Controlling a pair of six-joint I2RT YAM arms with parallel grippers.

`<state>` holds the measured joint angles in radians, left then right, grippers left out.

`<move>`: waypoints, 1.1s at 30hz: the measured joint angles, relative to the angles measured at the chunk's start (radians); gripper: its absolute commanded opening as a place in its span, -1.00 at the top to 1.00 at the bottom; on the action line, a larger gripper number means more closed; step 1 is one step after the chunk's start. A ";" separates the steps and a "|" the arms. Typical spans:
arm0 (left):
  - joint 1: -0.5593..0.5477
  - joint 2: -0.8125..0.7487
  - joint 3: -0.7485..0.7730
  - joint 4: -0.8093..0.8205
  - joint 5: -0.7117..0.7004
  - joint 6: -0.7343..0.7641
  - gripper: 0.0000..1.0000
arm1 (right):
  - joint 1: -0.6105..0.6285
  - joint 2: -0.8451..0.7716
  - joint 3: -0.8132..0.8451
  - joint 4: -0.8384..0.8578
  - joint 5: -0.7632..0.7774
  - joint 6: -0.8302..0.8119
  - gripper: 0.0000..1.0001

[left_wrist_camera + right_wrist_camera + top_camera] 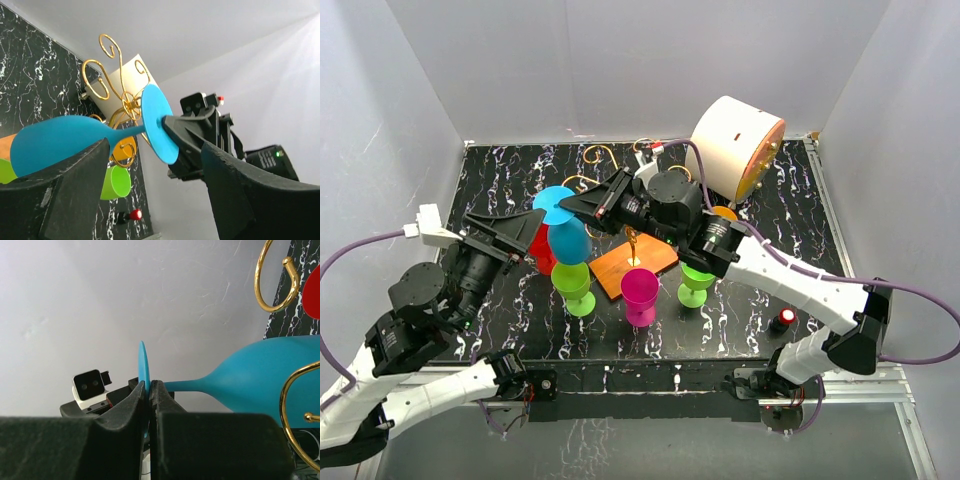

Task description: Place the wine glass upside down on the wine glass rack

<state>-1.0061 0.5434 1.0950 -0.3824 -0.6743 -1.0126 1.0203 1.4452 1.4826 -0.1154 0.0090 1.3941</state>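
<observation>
Wine glass (blue) hangs in the air, foot uppermost, just left of the gold rack on the tabletop. Right claw is pinched tight on the glass's round foot. Left claw is spread wide, one finger on either side of the foot.

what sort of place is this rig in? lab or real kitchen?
Most likely a lab robot cell, not a kitchen: plain white panel walls box in a black marbled tabletop, a metal frame rail runs along its near edge, and the props are bright coloured goblets, such as the blue wine glass.
</observation>
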 measured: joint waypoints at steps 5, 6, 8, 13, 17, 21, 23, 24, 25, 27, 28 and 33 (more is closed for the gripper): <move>0.000 0.047 0.020 -0.003 -0.048 -0.026 -0.14 | 0.000 -0.024 -0.021 0.010 0.000 0.000 1.00; 0.000 0.079 0.026 -0.002 -0.052 -0.028 0.01 | 0.000 -0.035 -0.026 0.013 -0.001 0.001 1.00; 0.000 0.092 0.027 0.000 -0.053 -0.030 0.18 | 0.000 -0.039 -0.028 0.013 -0.002 0.003 1.00; 0.000 0.114 0.028 0.018 -0.049 -0.026 0.44 | 0.002 -0.068 -0.078 0.023 -0.008 0.008 1.00; 0.000 0.116 0.026 0.039 -0.043 -0.026 0.76 | 0.002 -0.085 -0.116 0.037 -0.009 0.024 1.00; 0.000 0.127 0.025 0.054 -0.039 -0.032 1.00 | 0.002 -0.105 -0.128 0.037 -0.007 0.027 1.00; 0.000 0.127 0.025 0.064 -0.035 -0.037 1.00 | 0.002 -0.110 -0.134 0.040 -0.007 0.029 1.00; 0.000 0.127 0.024 0.068 -0.035 -0.040 1.00 | 0.002 -0.111 -0.134 0.042 -0.006 0.028 1.00; 0.000 0.127 0.024 0.071 -0.033 -0.041 1.00 | 0.002 -0.112 -0.134 0.044 -0.006 0.028 0.99; 0.000 0.127 0.024 0.072 -0.033 -0.041 1.00 | 0.002 -0.112 -0.134 0.045 -0.006 0.028 0.71; 0.000 0.127 0.024 0.073 -0.033 -0.040 1.00 | 0.002 -0.112 -0.134 0.045 -0.006 0.028 0.63; 0.000 0.127 0.025 0.067 -0.045 -0.027 1.00 | 0.002 -0.113 -0.138 0.037 0.001 0.021 -0.05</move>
<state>-1.0061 0.6704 1.1198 -0.3153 -0.7189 -1.0401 1.0218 1.3319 1.3441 -0.0788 0.0101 1.4155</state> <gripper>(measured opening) 0.021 0.346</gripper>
